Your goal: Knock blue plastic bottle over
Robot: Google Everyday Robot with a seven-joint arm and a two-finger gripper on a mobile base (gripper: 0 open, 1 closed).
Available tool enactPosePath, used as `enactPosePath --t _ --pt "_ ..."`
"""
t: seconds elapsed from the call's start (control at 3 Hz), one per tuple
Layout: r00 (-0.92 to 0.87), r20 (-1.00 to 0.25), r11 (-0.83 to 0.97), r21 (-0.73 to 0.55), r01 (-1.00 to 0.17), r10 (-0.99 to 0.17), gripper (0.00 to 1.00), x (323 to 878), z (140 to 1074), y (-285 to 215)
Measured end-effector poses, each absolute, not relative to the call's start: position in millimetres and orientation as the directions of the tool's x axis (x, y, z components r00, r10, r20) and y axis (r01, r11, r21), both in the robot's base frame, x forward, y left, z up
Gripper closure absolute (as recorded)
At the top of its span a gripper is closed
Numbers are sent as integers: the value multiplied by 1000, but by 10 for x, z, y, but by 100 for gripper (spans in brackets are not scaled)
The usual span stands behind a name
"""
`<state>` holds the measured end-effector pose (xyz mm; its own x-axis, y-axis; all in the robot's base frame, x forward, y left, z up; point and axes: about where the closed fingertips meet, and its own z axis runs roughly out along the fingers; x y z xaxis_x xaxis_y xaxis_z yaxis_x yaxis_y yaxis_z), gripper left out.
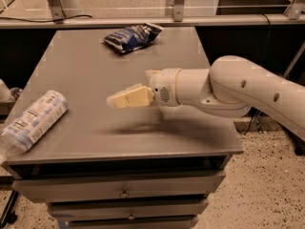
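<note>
The blue plastic bottle lies on its side at the front left corner of the grey table. It is clear with a white and pale blue label. It lies diagonally, and its lower end hangs over the table's left edge. My gripper has cream fingers spread apart and holds nothing. It hovers over the middle of the table, well to the right of the bottle and not touching it. The white arm reaches in from the right.
A dark blue crinkled snack bag lies at the back of the table. The table is a cabinet with drawers below its front edge. A rail with metal posts runs behind it. Speckled floor lies to the right.
</note>
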<state>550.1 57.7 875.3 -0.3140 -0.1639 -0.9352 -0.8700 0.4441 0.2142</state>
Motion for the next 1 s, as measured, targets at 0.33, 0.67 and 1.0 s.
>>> enactPosePath --t 0.33,0.67,1.0 --pt "-306 -939 457 207 -865 -154 0 5402 8749 473" --pt "-252 -956 467 157 -870 -148 0 5302 8929 259" --pt "-150 -973 471 50 -881 -176 0 5243 9279 -92"
